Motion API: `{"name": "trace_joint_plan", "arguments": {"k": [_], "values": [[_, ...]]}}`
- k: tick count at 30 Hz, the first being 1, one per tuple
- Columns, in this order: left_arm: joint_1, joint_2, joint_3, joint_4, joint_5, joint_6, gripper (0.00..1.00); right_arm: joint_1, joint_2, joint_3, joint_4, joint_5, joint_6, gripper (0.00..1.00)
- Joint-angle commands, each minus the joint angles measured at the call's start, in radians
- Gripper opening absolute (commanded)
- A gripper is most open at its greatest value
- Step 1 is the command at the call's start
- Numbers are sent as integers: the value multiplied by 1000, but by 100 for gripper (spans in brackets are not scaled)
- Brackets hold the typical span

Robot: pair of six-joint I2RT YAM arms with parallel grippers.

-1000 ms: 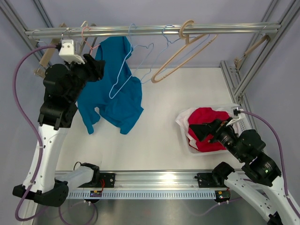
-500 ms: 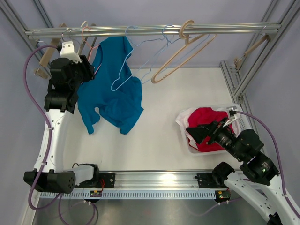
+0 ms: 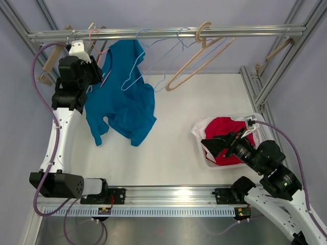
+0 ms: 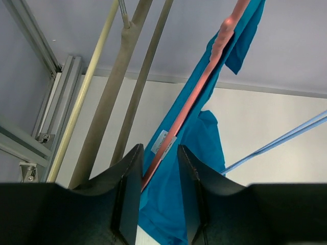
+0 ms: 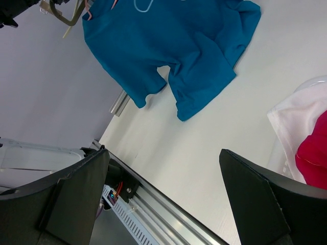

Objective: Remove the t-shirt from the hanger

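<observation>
A teal t-shirt (image 3: 122,97) hangs on a pink hanger (image 4: 204,87) from the rail (image 3: 163,33) at the back left; its hem lies on the table. My left gripper (image 3: 98,76) is up at the shirt's left shoulder. In the left wrist view its jaws (image 4: 157,189) stand slightly apart, with the pink hanger arm and the teal cloth (image 4: 199,148) between them. My right gripper (image 3: 217,145) is wide open and empty above the basket's near-left side; its wrist view shows the shirt (image 5: 168,46) far off.
Blue wire hangers (image 3: 134,76) and a beige hanger (image 3: 199,61) hang on the same rail right of the shirt. Wooden hangers (image 3: 48,64) hang at its left. A white basket (image 3: 255,120) with a red garment (image 3: 225,130) stands at the right.
My left arm has come down and swung left toward the rail, bringing its gripper to the shirt's left shoulder. The right gripper has shifted slightly toward the near left.
</observation>
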Motion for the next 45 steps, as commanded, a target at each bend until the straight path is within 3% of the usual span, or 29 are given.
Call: {"name": "trace_joint_plan", "arguments": {"k": [1, 3, 8, 14, 25, 33, 37, 41, 45], "values": [[4, -5, 32, 38, 39, -1, 35, -2, 11, -3, 37, -43, -10, 98], [3, -17, 12, 52, 39, -3, 35, -4, 12, -6, 47, -47, -4, 98], [3, -82, -98, 133, 57, -57, 0, -3, 2, -3, 60, -64, 7, 97], [0, -165, -140, 159, 128, -129, 0, -4, 31, 20, 76, -107, 15, 97], [-17, -195, 31, 159, 327, -185, 0, -2, 83, 40, 155, -178, 47, 95], [-22, -304, -26, 169, 332, -212, 0, 16, 190, 69, 254, -235, 39, 95], [-23, -381, -97, 170, 321, -251, 0, 152, 281, 95, 307, -181, 12, 96], [-25, -477, -178, 190, 312, -313, 0, 446, 423, 177, 342, 16, -64, 98], [-26, -565, -245, 190, 295, -360, 0, 586, 612, 249, 429, 90, -129, 99]]}}
